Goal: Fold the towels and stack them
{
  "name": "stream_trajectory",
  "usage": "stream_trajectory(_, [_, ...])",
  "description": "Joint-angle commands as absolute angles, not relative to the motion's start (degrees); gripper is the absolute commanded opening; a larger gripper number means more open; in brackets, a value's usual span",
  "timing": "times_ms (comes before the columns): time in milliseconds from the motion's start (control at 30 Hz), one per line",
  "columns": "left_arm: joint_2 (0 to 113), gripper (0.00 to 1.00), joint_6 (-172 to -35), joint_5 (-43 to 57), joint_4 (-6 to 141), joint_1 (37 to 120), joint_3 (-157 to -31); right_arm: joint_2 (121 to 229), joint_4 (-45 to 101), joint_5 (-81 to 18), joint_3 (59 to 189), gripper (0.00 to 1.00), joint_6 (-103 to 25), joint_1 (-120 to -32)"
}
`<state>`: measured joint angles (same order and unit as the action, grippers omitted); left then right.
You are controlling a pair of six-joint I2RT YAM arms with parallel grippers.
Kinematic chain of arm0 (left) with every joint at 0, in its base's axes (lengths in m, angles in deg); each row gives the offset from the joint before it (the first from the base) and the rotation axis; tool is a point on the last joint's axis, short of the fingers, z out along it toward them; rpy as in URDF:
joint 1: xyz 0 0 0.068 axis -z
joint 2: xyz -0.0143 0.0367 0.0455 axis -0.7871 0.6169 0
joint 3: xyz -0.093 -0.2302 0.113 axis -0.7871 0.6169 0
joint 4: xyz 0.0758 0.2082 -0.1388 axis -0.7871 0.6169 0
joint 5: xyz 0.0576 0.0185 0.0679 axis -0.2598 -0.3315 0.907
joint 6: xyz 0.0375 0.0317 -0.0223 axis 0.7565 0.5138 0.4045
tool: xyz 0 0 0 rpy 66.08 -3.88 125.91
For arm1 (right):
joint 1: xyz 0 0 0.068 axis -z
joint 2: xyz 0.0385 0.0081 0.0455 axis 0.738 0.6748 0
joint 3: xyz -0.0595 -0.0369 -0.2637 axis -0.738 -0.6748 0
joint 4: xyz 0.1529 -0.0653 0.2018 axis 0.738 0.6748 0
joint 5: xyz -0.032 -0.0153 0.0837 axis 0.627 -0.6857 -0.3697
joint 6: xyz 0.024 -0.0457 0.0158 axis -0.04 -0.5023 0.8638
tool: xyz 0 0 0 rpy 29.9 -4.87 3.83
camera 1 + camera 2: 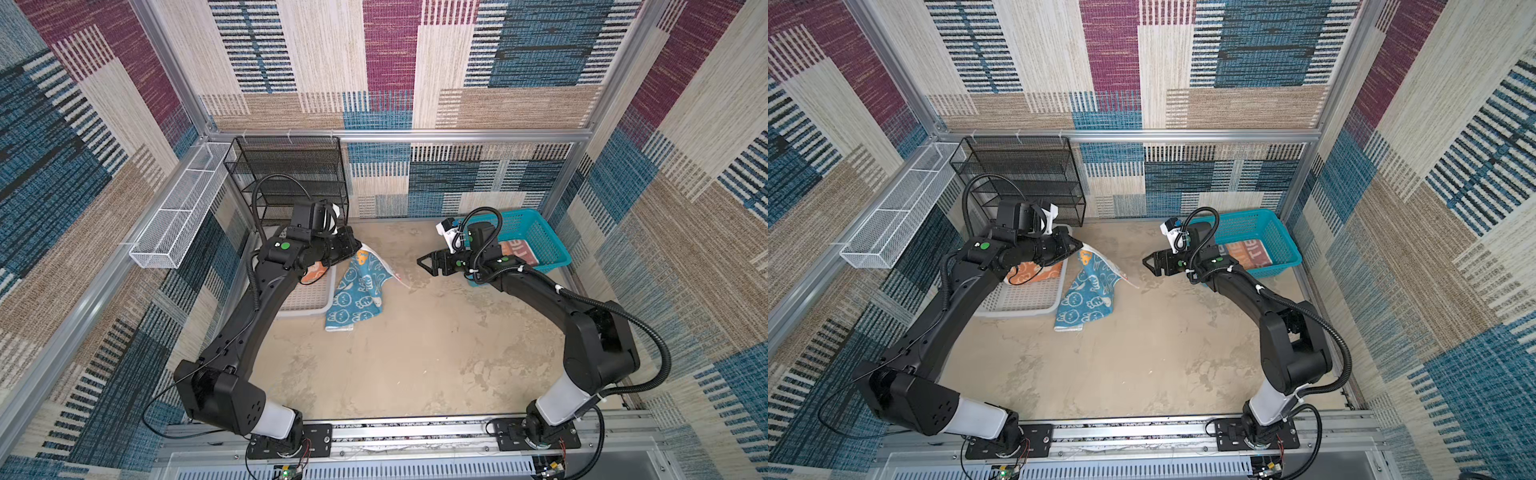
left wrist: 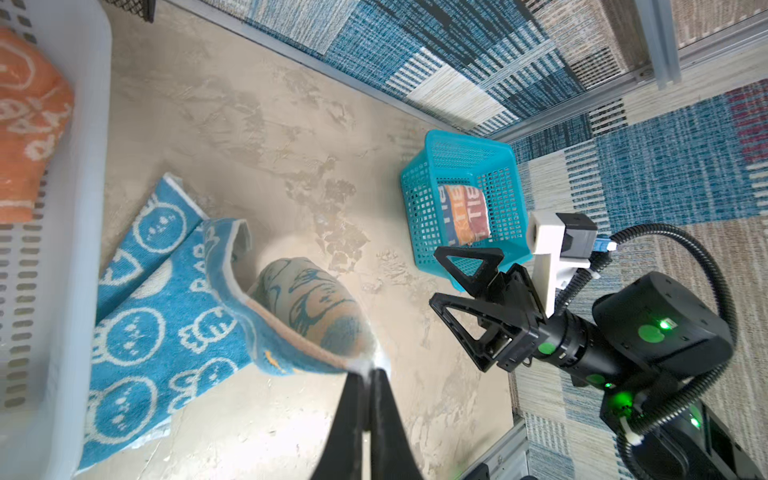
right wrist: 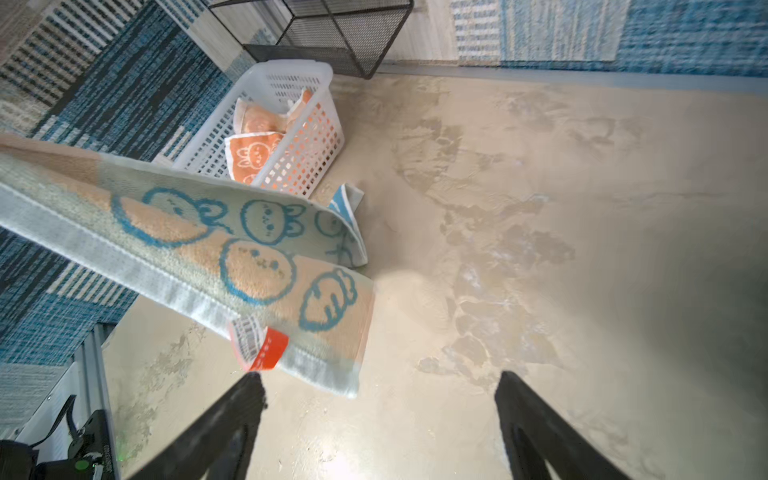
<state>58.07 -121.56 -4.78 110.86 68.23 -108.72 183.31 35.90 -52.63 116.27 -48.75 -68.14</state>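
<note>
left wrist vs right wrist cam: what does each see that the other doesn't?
Left wrist only: teal basket holding the lettered towel, and the left gripper shut on a corner of the rabbit towel. Right wrist only: the red tag at that towel's edge. Both: rabbit towel, white basket with the orange towel, open right gripper.
</note>
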Motion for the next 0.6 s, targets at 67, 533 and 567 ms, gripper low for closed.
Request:
stream_trajectory(67, [55.60, 0.00, -119.61, -5.47, 108.60, 66.66, -101.02, 186.97, 28.54, -52.33, 114.09, 0.95, -51.53, -72.40])
stream_trajectory(533, [55.80, 0.00, -118.33, -5.58, 107.74, 63.88, -94.65, 192.20, 18.30, -38.23, 105.02, 0.98, -52.57, -84.74])
stream_trajectory(567, [55.80, 0.00, -118.30, -5.42, 107.70, 63.79, -94.65, 192.23, 17.86, -37.27, 104.55, 0.97, -52.58, -85.26])
